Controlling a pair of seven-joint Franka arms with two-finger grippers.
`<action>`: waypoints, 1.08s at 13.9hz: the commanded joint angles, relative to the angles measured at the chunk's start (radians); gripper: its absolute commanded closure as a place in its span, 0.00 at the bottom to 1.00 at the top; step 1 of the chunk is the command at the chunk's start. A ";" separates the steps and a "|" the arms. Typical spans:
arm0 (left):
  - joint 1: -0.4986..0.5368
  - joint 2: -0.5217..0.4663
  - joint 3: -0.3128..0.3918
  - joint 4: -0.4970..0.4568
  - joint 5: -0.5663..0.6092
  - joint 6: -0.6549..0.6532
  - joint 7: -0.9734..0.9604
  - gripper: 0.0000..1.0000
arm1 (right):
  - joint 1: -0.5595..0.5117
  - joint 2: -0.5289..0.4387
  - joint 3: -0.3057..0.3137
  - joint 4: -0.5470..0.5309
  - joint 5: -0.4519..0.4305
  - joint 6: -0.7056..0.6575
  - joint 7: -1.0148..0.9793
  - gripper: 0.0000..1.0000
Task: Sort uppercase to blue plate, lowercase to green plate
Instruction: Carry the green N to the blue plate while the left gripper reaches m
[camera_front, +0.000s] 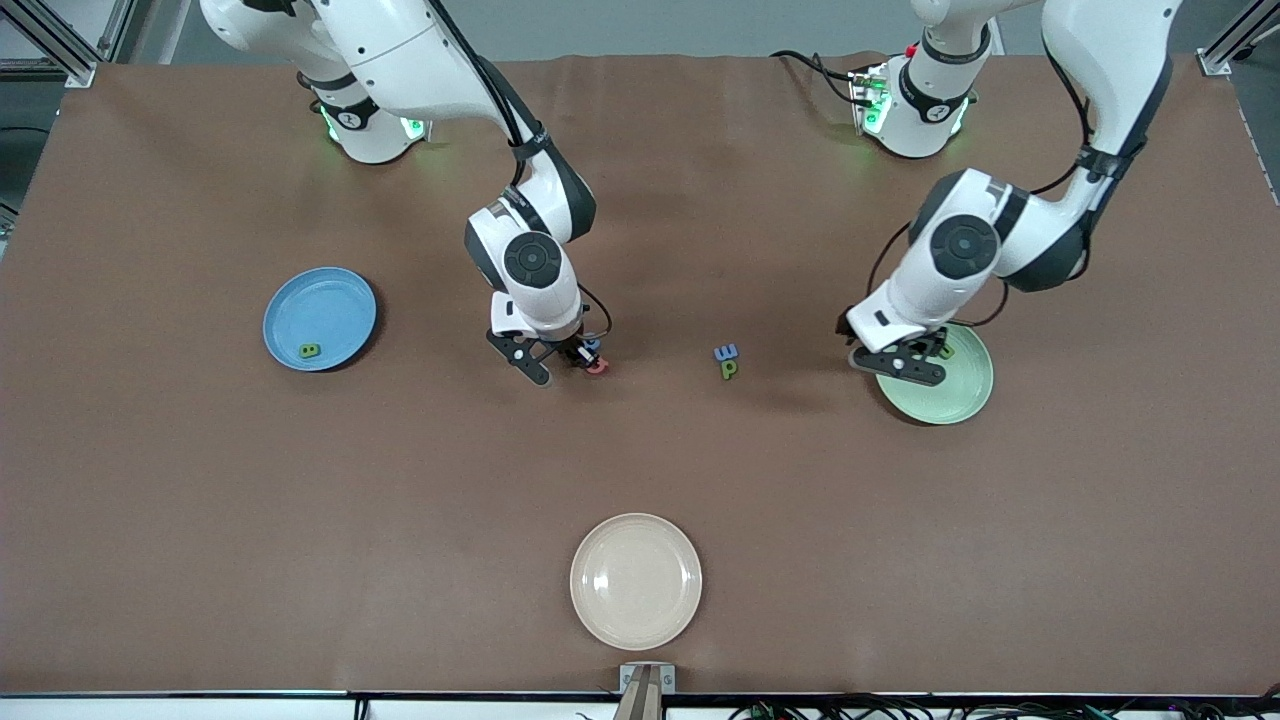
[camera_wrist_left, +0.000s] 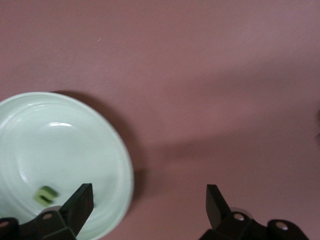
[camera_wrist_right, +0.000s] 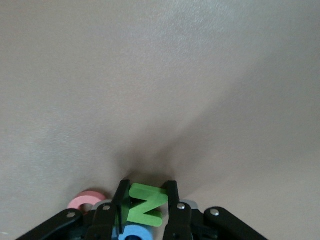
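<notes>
Right gripper (camera_wrist_right: 146, 207) is low at the letter pile near the middle of the desk (camera_front: 640, 450), fingers (camera_wrist_right: 120, 202) clamped on the green N (camera_wrist_right: 146, 206). The pink Q (camera_wrist_right: 89, 200) lies just beside one finger; the blue G (camera_wrist_right: 136, 233) sits directly under the N.

Judgement: lift straight up so neither neighbour drags, check the N stays square between the pads, then carry to the blue plate (camera_front: 320, 318), where the green B (camera_front: 310, 351) already lies.

Left gripper (camera_wrist_left: 149, 200) hangs over the rim of the green plate (camera_wrist_left: 65, 160), fingers (camera_wrist_left: 80, 202) wide apart and empty; one olive-green lowercase letter (camera_wrist_left: 45, 195) rests in the plate beside one finger. Blue E/m piece (camera_front: 726, 352) and green p (camera_front: 730, 369), touching, remain unsorted.
</notes>
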 joint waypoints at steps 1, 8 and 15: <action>-0.094 0.094 -0.013 0.109 0.010 -0.008 -0.299 0.01 | -0.022 -0.053 -0.039 -0.004 -0.012 -0.148 -0.160 0.99; -0.263 0.307 -0.003 0.279 0.073 0.018 -0.841 0.01 | -0.029 -0.199 -0.301 -0.012 -0.038 -0.518 -0.744 0.98; -0.361 0.361 0.057 0.290 0.092 0.009 -0.871 0.01 | -0.140 -0.210 -0.475 -0.048 -0.050 -0.742 -1.180 0.99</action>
